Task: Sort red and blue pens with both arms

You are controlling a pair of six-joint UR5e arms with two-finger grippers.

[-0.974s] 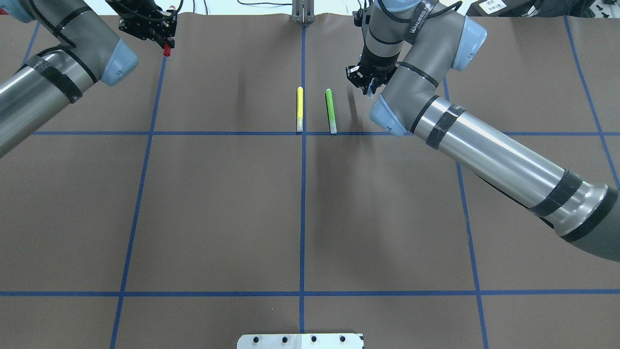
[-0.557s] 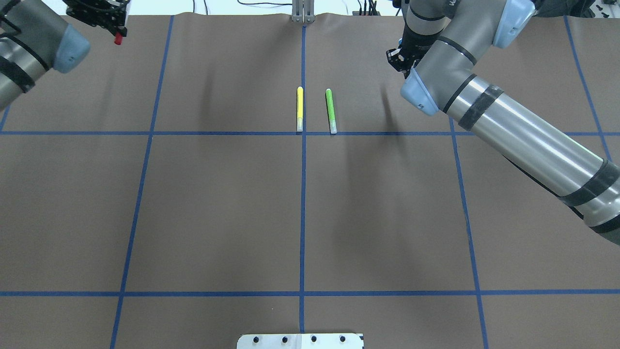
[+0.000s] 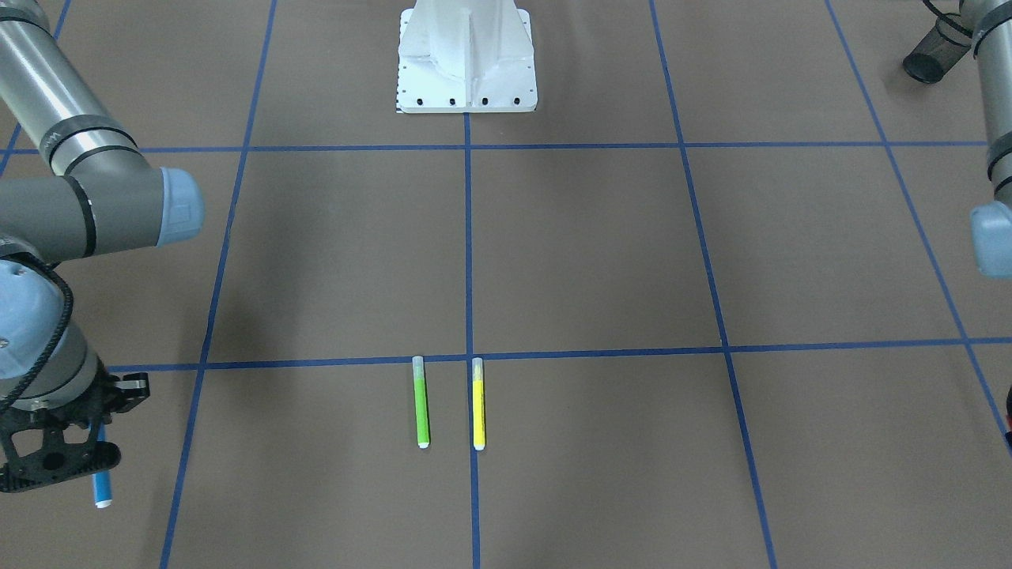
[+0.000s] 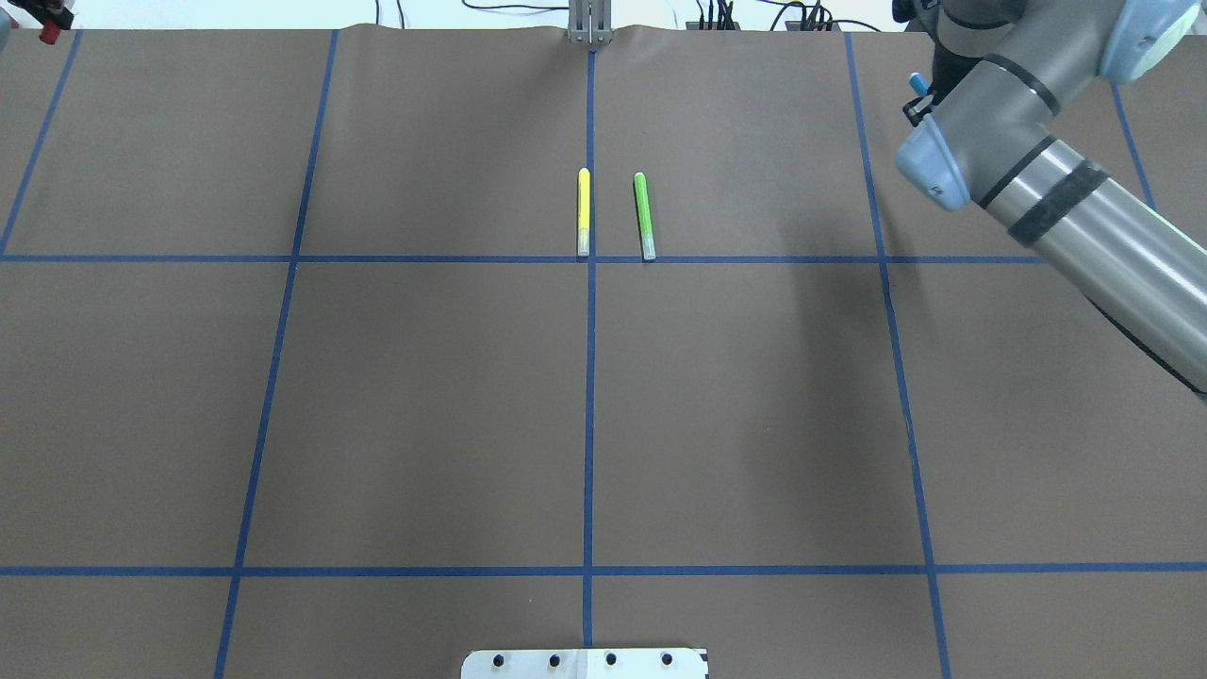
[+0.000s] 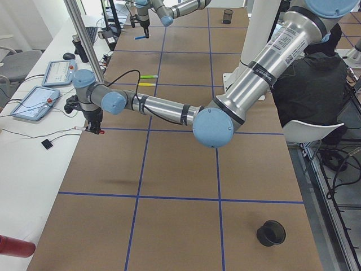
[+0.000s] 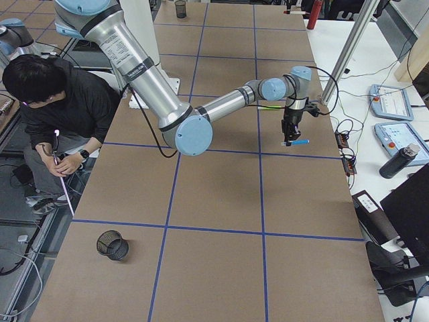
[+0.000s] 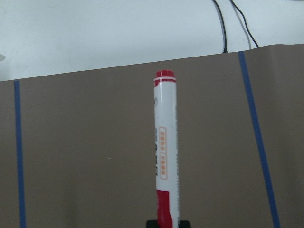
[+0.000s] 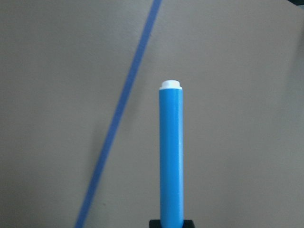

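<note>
The red pen (image 7: 165, 152), white-barrelled with red ends, sticks out of my left gripper (image 5: 91, 121), which is shut on it above the table's far left corner. Only its red tip (image 4: 49, 34) shows in the overhead view. The blue pen (image 8: 171, 156) is clamped in my right gripper (image 3: 91, 452), which is shut on it over the far right squares. In the front-facing view the blue pen (image 3: 101, 478) points toward the picture's bottom edge. In the exterior right view the blue pen (image 6: 299, 142) lies level under the right gripper (image 6: 289, 131).
A yellow pen (image 4: 584, 212) and a green pen (image 4: 643, 215) lie side by side at the centre line. Black mesh cups (image 5: 271, 232) (image 6: 111, 244) stand at the near corners. The white base plate (image 3: 466, 55) sits at the robot's side. A seated person (image 6: 60, 100) is beside the table.
Both arms have swung outward from the middle: the left one to the left with the red pen, the right one to the right with the blue pen.
</note>
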